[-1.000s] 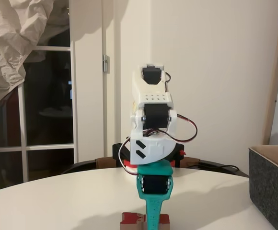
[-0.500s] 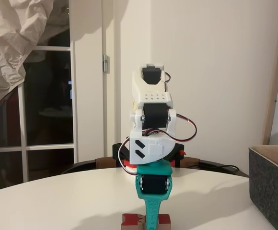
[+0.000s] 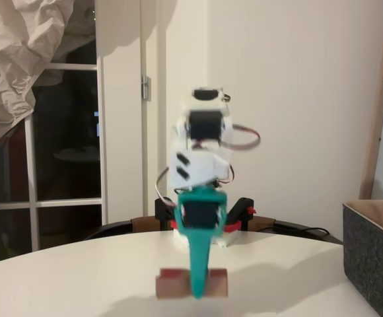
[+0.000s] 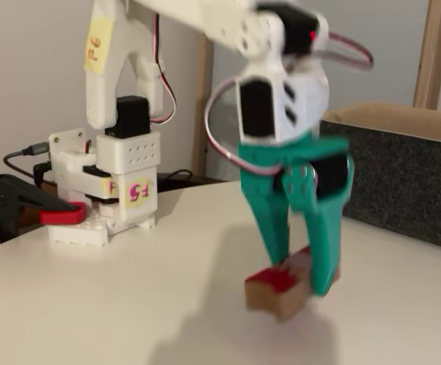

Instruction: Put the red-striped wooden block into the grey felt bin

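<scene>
The red-striped wooden block [image 3: 172,282] hangs just above the white table, blurred by motion. My teal gripper [image 3: 197,292] is shut on it, one finger crossing its middle. In the other fixed view the block [image 4: 270,287] tilts between the two teal fingers [image 4: 323,243] of the gripper [image 4: 302,275], with its shadow on the table below. The grey felt bin [image 3: 373,257] stands at the right edge of the table. Its dark wall and tan lining [image 4: 395,175] rise behind and to the right of the gripper.
The arm's white base [image 4: 103,190] is fixed at the far side of the round white table [image 3: 79,277] by a black and red clamp [image 4: 23,201]. A glass door and a wall stand behind. Open tabletop lies between block and bin.
The arm has risen and leaned slightly left, lifting the block off the table. Earlier the block sat at the bottom edge of the picture with the gripper down over it.
</scene>
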You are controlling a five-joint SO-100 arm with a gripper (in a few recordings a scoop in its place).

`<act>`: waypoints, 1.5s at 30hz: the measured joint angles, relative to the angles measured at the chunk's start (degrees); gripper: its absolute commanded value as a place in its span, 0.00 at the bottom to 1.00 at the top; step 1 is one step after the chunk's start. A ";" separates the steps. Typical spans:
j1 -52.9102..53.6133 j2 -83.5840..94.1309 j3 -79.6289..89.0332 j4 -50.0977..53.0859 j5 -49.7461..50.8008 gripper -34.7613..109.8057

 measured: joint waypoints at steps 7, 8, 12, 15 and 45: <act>-0.97 12.22 0.00 0.09 -0.53 0.29; -1.32 14.50 0.00 0.09 -0.53 0.29; -3.87 21.27 0.00 -0.18 -2.11 0.31; -7.38 25.93 0.00 -0.26 -3.96 0.31; -52.47 12.22 -2.46 -16.35 -29.27 0.28</act>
